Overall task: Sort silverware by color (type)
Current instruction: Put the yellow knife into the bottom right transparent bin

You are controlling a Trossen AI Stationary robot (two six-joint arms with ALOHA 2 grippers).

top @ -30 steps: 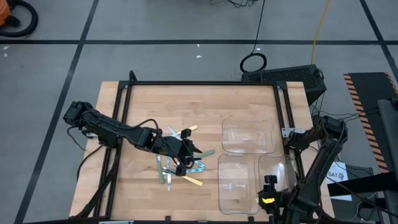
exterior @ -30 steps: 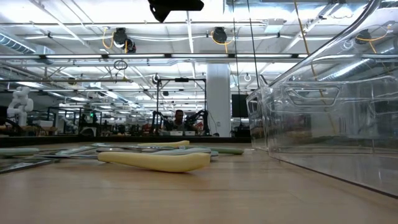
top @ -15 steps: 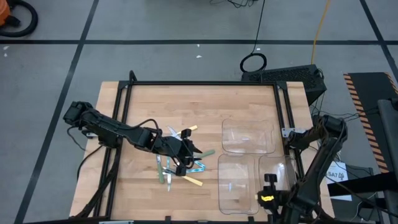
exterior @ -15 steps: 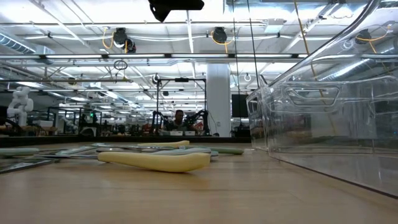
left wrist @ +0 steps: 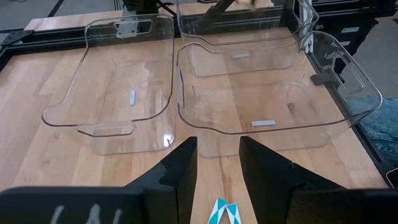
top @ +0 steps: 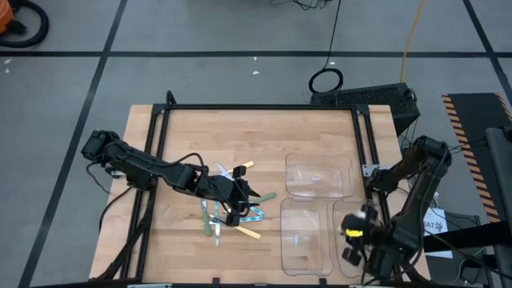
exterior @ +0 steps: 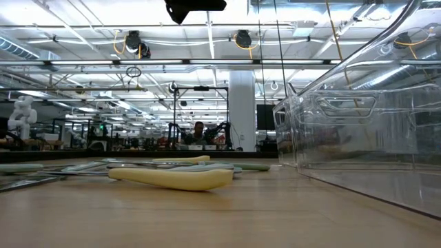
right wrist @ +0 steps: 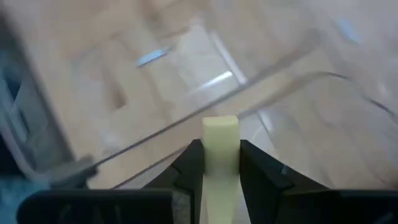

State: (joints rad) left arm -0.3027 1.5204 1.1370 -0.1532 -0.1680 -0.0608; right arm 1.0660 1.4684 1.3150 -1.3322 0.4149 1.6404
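A pale yellow plastic utensil handle [right wrist: 220, 155] is sitting pinched between the right gripper's [right wrist: 219, 163] two dark fingers, hanging over the clear plastic trays [top: 318, 176] at the table's right, apparently for dropping into one. The left gripper [left wrist: 217, 163] is hovering spread over the pile of pastel-handled silverware [top: 232, 210] mid-table.
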